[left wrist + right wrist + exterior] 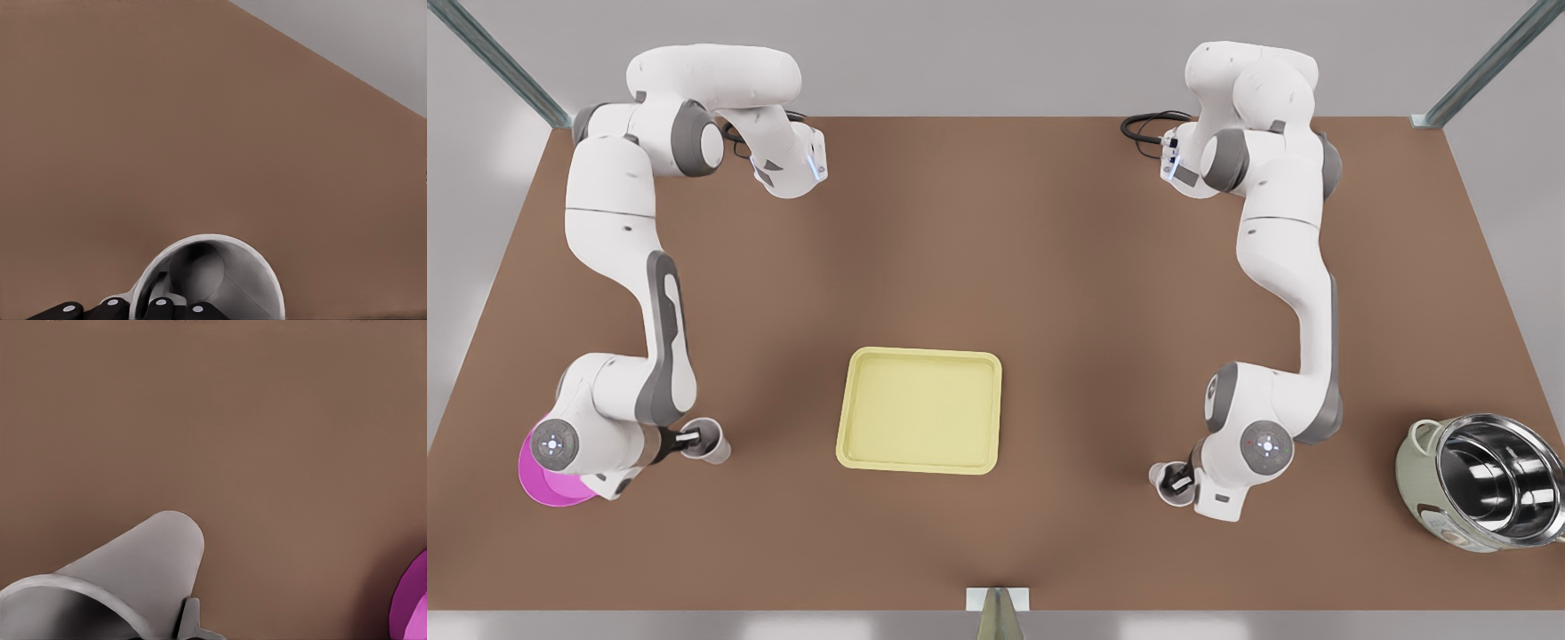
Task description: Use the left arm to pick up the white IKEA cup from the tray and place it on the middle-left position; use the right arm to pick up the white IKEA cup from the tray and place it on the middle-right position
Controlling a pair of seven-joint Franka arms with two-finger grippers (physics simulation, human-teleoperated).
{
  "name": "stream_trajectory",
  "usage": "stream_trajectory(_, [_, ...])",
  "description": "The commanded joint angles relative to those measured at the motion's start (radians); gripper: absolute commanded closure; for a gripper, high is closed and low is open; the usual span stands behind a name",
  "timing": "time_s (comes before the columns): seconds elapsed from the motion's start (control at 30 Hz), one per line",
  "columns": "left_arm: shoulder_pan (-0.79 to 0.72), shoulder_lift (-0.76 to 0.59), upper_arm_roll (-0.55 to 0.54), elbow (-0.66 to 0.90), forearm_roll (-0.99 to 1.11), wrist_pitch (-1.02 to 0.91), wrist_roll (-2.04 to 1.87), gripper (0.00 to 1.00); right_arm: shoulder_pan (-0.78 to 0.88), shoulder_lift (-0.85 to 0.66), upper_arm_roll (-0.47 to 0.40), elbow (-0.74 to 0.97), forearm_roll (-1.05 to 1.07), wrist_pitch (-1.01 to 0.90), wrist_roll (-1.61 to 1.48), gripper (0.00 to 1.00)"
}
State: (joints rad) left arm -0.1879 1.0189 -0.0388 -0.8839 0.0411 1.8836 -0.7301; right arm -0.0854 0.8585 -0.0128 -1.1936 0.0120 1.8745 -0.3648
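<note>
A brown table (996,231) is carrying a yellow tray (920,409) at its middle. The right pincer (691,438), beside a magenta dish (538,480), is gripping a cup (710,442). The left pincer (1179,481), toward the pot (1485,484), is clamping another cup (1167,480); both cups are off the tray.

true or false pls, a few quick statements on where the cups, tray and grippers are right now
1. The tray has no cups on it. True.
2. The left gripper grips a cup at its rim. True.
3. The pink dish sits beside the pot. False: the pink dish is at the front view's left, by the right gripper; the pot is at the far right.
4. The right gripper is empty. False: it holds the other cup.
</note>
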Motion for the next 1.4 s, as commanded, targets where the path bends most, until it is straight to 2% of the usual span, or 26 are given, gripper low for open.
stream_trajectory(0.0, [-0.002,0.000,0.000,0.000,0.028,0.061,0.528,0.89,-0.001,0.005,0.000,0.000,-0.020,0.061,-0.203,1.00])
stream_trajectory(0.1, [-0.019,0.009,0.002,-0.015,0.032,0.104,0.518,0.88,-0.001,0.019,0.004,0.000,-0.018,0.071,-0.203,1.00])
stream_trajectory(0.2, [-0.016,-0.003,0.002,-0.102,0.029,0.196,0.514,0.86,-0.001,0.019,0.005,0.000,-0.018,0.077,-0.203,1.00])
stream_trajectory(0.23, [-0.016,-0.010,0.002,-0.116,0.029,0.204,0.514,0.86,-0.001,0.020,0.005,0.000,-0.018,0.078,-0.201,0.96])
stream_trajectory(0.27, [-0.016,-0.008,0.002,-0.116,0.029,0.204,0.514,0.86,-0.001,0.020,0.005,0.000,-0.018,0.084,-0.201,0.80])
stream_trajectory(0.33, [-0.016,-0.008,0.002,-0.116,0.029,0.204,0.514,0.84,-0.002,0.019,0.002,0.000,-0.017,0.083,-0.197,0.55])
stream_trajectory(0.37, [-0.015,-0.008,0.002,-0.116,0.029,0.204,0.514,0.64,-0.002,0.019,0.002,0.000,-0.015,0.083,-0.194,0.46])
stream_trajectory(0.4, [-0.016,-0.008,0.002,-0.116,0.029,0.203,0.514,0.00,-0.001,0.019,0.002,0.002,-0.015,0.083,-0.192,0.39])
stream_trajectory(0.53, [-0.015,-0.014,0.002,-0.116,0.029,0.186,0.520,0.00,0.001,-0.006,0.002,0.000,-0.015,0.045,-0.187,0.36])
stream_trajectory(0.63, [-0.013,-0.029,0.002,-0.125,0.029,0.140,0.526,0.00,0.024,-0.133,0.016,0.051,-0.015,-0.201,-0.148,0.36])
stream_trajectory(0.67, [-0.013,-0.037,0.002,-0.133,0.029,0.131,0.526,0.00,0.030,-0.199,0.030,0.068,-0.015,-0.268,-0.128,0.32])
stream_trajectory(0.73, [-0.013,-0.049,0.002,-0.161,0.029,0.132,0.525,0.00,0.055,-0.326,0.054,0.068,-0.017,-0.337,-0.085,0.16])
stream_trajectory(0.77, [-0.013,-0.051,0.002,-0.168,0.029,0.132,0.525,0.00,0.058,-0.383,0.059,0.066,-0.015,-0.359,-0.069,0.02])
stream_trajectory(0.8, [-0.013,-0.052,0.002,-0.179,0.029,0.132,0.525,0.00,0.058,-0.409,0.060,0.066,-0.015,-0.359,-0.024,0.00])
stream_trajectory(0.87, [-0.013,-0.063,0.002,-0.196,0.029,0.132,0.525,0.00,0.047,-0.417,0.022,0.066,-0.020,-0.296,0.430,0.00])
stream_trajectory(0.9, [-0.013,-0.065,0.002,-0.196,0.029,0.134,0.525,0.00,0.033,-0.418,-0.012,0.066,-0.024,-0.285,0.503,0.00])
stream_trajectory(0.93, [-0.013,-0.069,0.002,-0.194,0.029,0.132,0.525,0.00,0.035,-0.418,-0.012,0.066,-0.023,-0.285,0.402,0.00])
stream_trajectory(1.03, [-0.010,-0.083,0.004,-0.193,0.029,0.131,0.526,0.00,0.087,-0.453,0.031,0.013,-0.018,-0.299,0.402,0.00])
stream_trajectory(1.07, [-0.010,-0.088,0.004,-0.193,0.029,0.117,0.526,0.00,0.165,-0.550,0.030,-0.133,-0.015,-0.243,0.527,0.00])
stream_trajectory(1.13, [-0.010,-0.092,0.004,-0.193,0.028,0.109,0.525,0.00,0.268,-0.566,0.045,-0.153,-0.017,-0.241,0.665,0.00])
stream_trajectory(1.37, [-0.010,-0.132,0.005,-0.184,0.029,0.032,0.526,0.00,0.253,-0.549,0.028,-0.152,-0.023,-0.225,0.632,0.00])
